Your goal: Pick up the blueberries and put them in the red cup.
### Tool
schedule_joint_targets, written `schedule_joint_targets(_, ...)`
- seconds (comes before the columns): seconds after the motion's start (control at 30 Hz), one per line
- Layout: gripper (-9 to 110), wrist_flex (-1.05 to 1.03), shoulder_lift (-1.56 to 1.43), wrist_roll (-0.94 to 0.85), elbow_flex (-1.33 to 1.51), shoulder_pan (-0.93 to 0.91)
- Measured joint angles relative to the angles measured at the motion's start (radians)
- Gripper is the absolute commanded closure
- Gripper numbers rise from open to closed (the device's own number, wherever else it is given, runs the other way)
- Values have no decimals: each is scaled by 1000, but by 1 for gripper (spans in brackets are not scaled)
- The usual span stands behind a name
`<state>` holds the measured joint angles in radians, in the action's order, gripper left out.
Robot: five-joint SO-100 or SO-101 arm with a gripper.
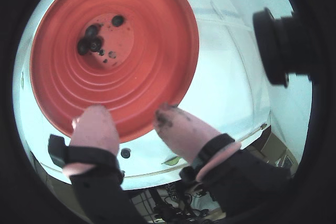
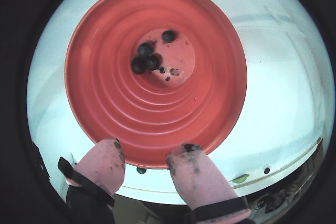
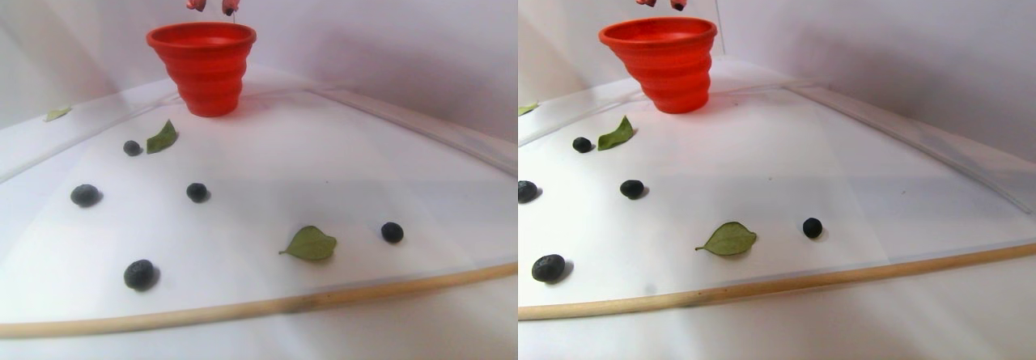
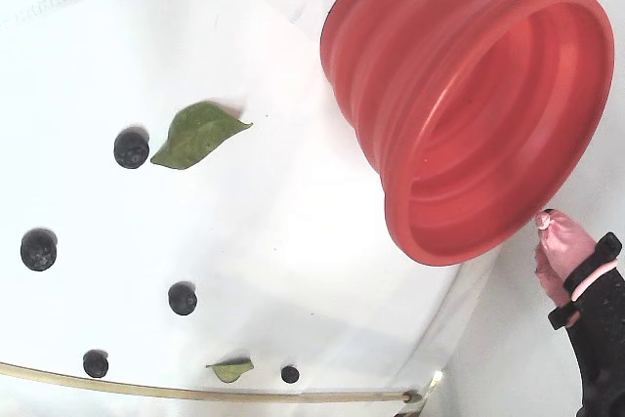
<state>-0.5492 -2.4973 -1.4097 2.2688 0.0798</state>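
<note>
The red cup (image 3: 204, 65) stands upright at the back of the white sheet. Both wrist views look down into the red cup (image 1: 157, 51) (image 2: 210, 93), where several blueberries (image 1: 92, 40) (image 2: 147, 56) lie on the bottom. My gripper (image 1: 131, 116) (image 2: 149, 149) (image 3: 213, 6) hangs just above the cup's rim, open, with nothing between its pink, dark-stained fingertips (image 2: 107, 156). Several more blueberries (image 3: 197, 192) (image 4: 182, 298) are scattered on the sheet in front of the cup. One berry (image 1: 125, 153) lies on the sheet beside a leaf.
Green leaves (image 3: 310, 244) (image 3: 162, 137) (image 4: 195, 134) lie among the loose berries. A wooden strip (image 3: 243, 311) runs along the sheet's front edge. A black camera body (image 1: 281, 45) juts in at the right of a wrist view. White walls close the back.
</note>
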Motion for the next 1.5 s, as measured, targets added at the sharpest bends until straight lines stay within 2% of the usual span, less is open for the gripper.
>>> schedule_joint_targets(1.5, 88, -410, -69, -258, 38, -402)
